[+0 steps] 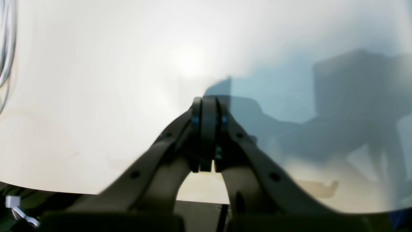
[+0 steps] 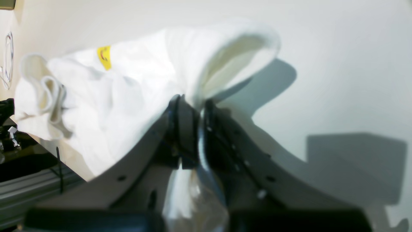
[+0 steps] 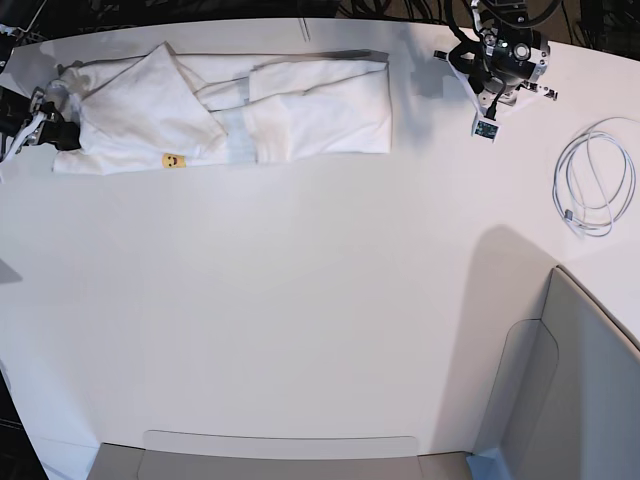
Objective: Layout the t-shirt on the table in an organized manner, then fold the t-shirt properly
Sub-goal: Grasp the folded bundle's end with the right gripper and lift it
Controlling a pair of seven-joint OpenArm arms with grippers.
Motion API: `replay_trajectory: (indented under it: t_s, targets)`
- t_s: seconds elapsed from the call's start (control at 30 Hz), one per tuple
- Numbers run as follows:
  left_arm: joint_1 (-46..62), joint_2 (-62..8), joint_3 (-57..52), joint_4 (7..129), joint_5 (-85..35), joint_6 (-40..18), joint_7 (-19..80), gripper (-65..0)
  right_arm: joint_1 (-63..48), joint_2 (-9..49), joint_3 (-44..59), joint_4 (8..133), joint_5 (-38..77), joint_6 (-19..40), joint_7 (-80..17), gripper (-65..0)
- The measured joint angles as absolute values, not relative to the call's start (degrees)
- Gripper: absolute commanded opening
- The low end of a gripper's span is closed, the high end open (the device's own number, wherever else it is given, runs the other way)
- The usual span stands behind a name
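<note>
The white t-shirt [image 3: 230, 115] lies bunched in a long strip along the table's [image 3: 300, 300] far edge, a small yellow print patch showing. My right gripper [image 3: 58, 132] sits at the strip's left end. In the right wrist view this gripper [image 2: 193, 104] is shut on a fold of the t-shirt [image 2: 128, 90], with cloth running down between its fingers and a sleeve-like opening above the tips. My left gripper [image 3: 490, 100] is at the far right of the table, away from the shirt. In its own view the left gripper [image 1: 209, 103] is shut on nothing, above the bare table [image 1: 96, 112].
A coiled white cable [image 3: 590, 180] lies at the right, and part of it shows at the left wrist view's edge [image 1: 6, 48]. A grey angular bin [image 3: 570, 380] stands at the near right corner. A low grey tray edge [image 3: 280, 450] runs along the front.
</note>
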State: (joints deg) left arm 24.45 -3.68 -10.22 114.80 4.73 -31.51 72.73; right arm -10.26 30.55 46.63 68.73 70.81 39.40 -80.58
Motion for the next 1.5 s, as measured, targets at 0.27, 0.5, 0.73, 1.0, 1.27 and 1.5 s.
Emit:
replay_trajectory:
  t_s: [0.27, 0.5, 0.73, 1.0, 1.27, 1.5]
  targets:
    - [21.1, -3.8, -7.2, 110.5, 5.9, -31.3, 73.3, -65.0, -12.7, 27.5, 46.6, 91.3, 71.0, 39.4, -80.8, -65.0]
    - [21.1, -3.3, -6.4, 110.2, 6.0, -30.9, 72.2, -65.0, -16.5, 20.6, 46.0, 109.8, 70.7, 39.4, -81.2, -65.0]
    - [22.2, -3.8, 1.0, 110.2, 9.3, -29.9, 71.7, -65.0, -18.0, 13.5, 38.5, 113.2, 71.7, 39.4, -81.2, -65.0]
    - [22.7, -3.8, 3.0, 110.5, 9.4, -29.6, 71.5, -65.0, -16.3, 6.2, 31.3, 113.2, 69.6, 39.4, -81.2, -65.0]
    - [23.5, -3.7, 3.0, 110.5, 9.4, -29.6, 70.3, -65.0, -13.1, 1.5, 24.4, 113.2, 61.3, 39.4, -81.1, -65.0]
    - [23.6, -3.7, 3.0, 110.5, 9.4, -29.6, 70.3, -65.0, -11.9, -1.0, 18.2, 113.2, 57.5, 39.4, -81.1, -65.0]
